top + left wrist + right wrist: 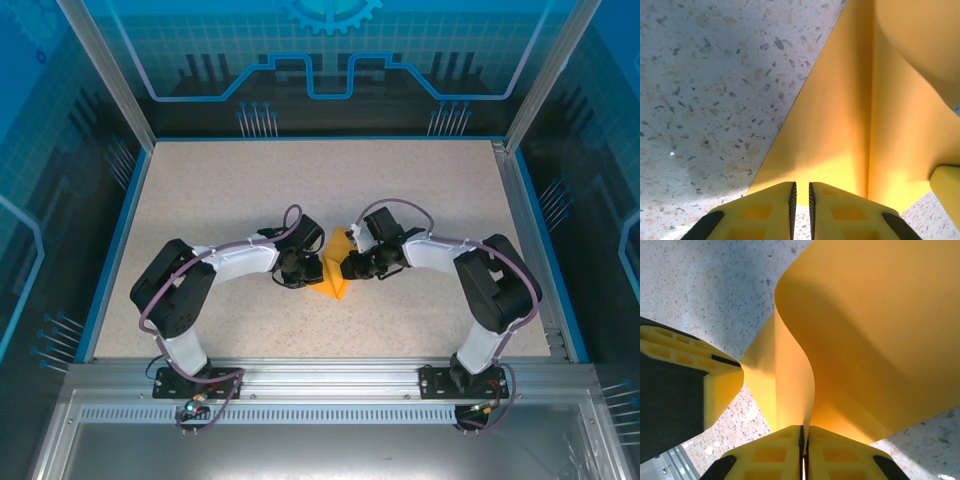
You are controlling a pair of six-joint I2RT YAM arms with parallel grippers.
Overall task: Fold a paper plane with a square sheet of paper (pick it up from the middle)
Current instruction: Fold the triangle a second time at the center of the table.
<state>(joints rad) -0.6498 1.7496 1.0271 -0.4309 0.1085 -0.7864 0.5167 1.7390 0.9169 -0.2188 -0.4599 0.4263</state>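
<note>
Here one orange paper (335, 272): left tool (801, 202) fingers nearly together, right tool (804, 445) clamped on it.

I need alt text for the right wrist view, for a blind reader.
The right end effector, its yellow fingers closed, pinches a curled fold of the orange paper above the speckled table. The left end effector's yellow finger is at the left.

Bright uneven light, sharp, soft shadows
</note>
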